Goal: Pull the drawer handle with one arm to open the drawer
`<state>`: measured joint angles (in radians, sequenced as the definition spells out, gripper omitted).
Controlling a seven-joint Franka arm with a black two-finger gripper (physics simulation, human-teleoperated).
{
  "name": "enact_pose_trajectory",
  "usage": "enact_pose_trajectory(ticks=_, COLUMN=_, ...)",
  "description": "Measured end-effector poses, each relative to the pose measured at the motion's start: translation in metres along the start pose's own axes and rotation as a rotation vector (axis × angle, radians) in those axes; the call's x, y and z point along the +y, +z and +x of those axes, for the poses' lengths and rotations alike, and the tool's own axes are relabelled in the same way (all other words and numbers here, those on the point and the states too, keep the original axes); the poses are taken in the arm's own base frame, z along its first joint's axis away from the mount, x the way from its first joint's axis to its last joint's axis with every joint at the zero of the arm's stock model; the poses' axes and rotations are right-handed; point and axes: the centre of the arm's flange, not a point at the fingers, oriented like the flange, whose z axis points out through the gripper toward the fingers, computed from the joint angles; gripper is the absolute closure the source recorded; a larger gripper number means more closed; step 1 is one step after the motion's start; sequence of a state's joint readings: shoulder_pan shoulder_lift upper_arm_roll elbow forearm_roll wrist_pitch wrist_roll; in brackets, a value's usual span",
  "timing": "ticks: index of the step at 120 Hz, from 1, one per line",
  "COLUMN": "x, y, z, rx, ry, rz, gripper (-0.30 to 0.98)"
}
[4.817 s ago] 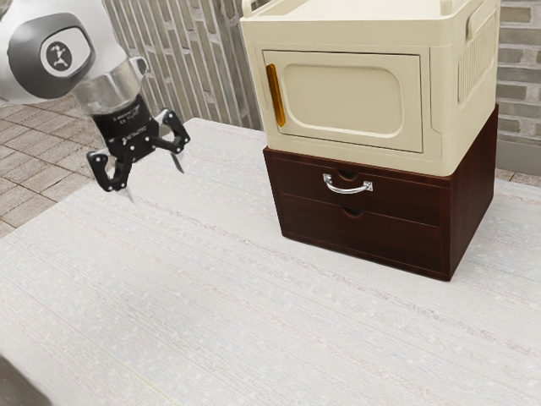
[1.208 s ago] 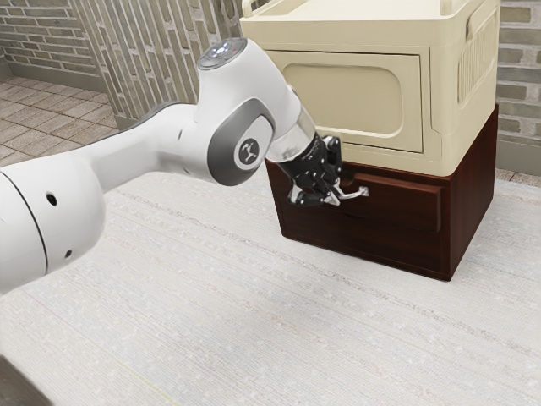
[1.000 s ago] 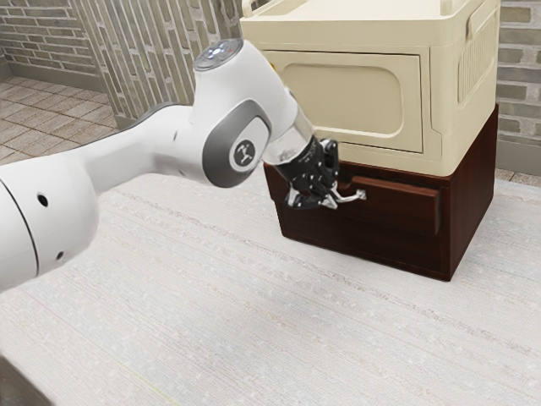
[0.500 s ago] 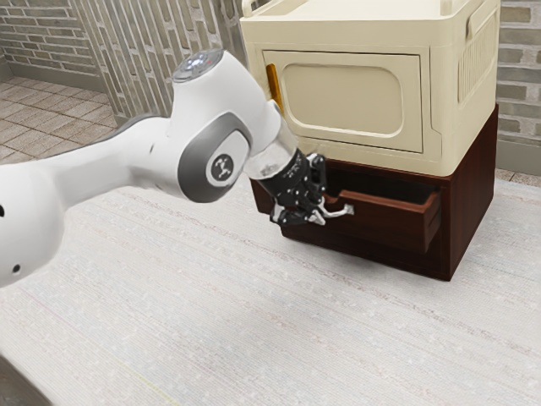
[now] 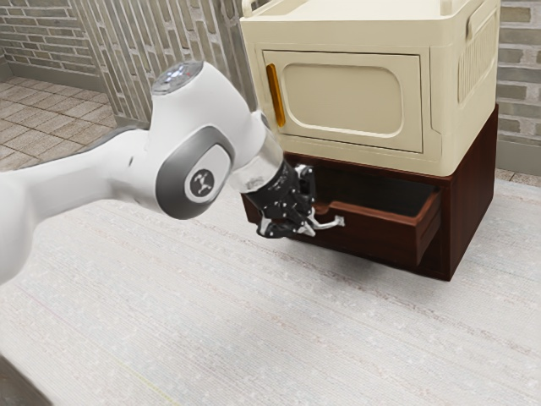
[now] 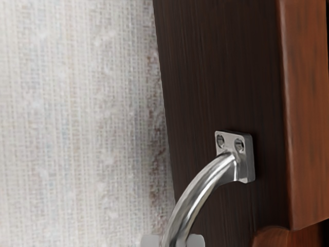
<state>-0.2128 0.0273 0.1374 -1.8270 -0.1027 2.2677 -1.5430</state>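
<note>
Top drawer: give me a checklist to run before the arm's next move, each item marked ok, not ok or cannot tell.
1. Gripper shut on the handle: ok, a fingertip against each side.
2. Handle's visible mount fixed to the drawer: ok, it sits against the front.
3. Drawer open: ok, its inside shows.
4. Drawer at its full travel: cannot tell, no stop is visible.
5. Cabinet resting on the chest: ok.
6. Cabinet door shut: ok.
</note>
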Motion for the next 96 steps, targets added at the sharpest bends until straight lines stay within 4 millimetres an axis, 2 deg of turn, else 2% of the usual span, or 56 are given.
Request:
enact_pose_trajectory(ticks=63, x=-0.029, y=-0.009, z=-0.003, rx=-0.011, ry=0.005, rz=-0.002, gripper=0.79)
enact_pose_trajectory(ticks=96, x=-0.047, y=-0.022, z=-0.006, rx=-0.018, ry=0.013, rz=-0.013, gripper=0.79)
